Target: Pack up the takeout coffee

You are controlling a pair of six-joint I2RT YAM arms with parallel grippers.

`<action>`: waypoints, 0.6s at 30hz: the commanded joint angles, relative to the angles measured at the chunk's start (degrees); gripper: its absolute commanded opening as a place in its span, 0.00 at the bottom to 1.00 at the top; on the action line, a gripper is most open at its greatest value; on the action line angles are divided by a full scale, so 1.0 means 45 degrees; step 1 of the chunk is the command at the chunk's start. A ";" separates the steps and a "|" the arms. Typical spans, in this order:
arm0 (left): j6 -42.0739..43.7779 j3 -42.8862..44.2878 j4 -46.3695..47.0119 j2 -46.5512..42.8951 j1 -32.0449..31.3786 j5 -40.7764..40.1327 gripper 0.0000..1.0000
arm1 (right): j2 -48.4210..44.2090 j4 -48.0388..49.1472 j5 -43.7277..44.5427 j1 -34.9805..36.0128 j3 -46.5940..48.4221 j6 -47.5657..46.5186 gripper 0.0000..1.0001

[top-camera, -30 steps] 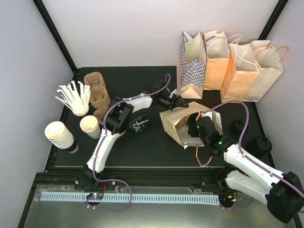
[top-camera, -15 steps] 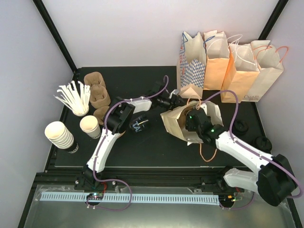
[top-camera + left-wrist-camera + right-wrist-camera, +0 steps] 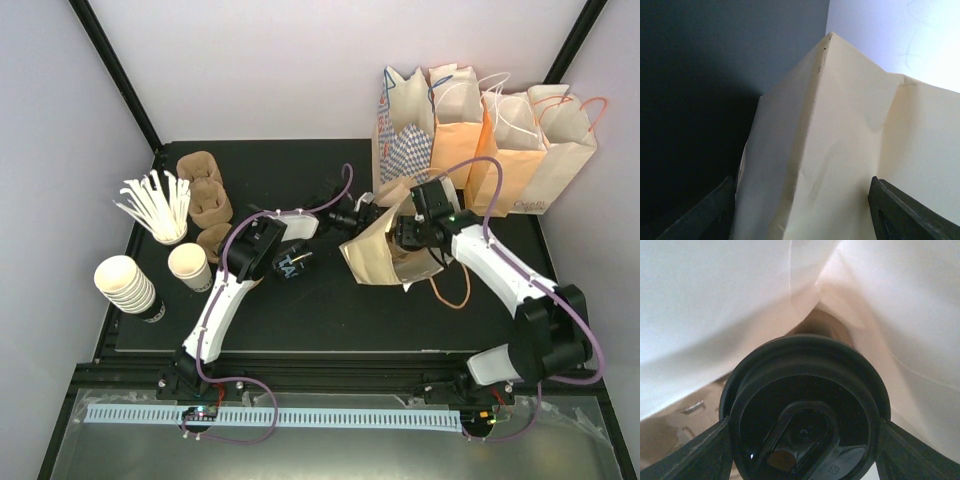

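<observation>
Takeout coffee [image 3: 805, 405] sits inside the mouth of a tan kraft paper bag [image 3: 370, 258] at the middle of the black table [image 3: 300, 315]. The right wrist view shows only its round black plastic lid, with pale paper walls close around it; from above the cup is hidden. At the near left stands a stack of plain cream paper cups [image 3: 125, 283], with a shorter stack of cream paper cups [image 3: 189, 265] just beside it. Farther back are a cup of white flat stirrers [image 3: 158, 205] and brown moulded pulp carriers [image 3: 205, 195]. A black cup with pale lettering [image 3: 290, 262] lies on its side near the left arm. The left claw [image 3: 370, 214] stands wide at the bag's far left corner, the folded paper edge between its fingers; whether they press it cannot be told. The right claw [image 3: 805, 424] reaches into the bag and holds the takeout coffee, one finger on each side of the lid. An orange cord handle [image 3: 455, 290] trails from the bag on the near right. A row of upright paper bags [image 3: 500, 140] stands at the far right.
</observation>
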 commanded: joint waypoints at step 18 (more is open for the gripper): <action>0.5632 -0.2022 -0.5560 -0.4867 0.1236 -0.2974 0.95 | 0.4285 -0.5819 -0.0292 -0.0377 0.5551 -0.1240 0.59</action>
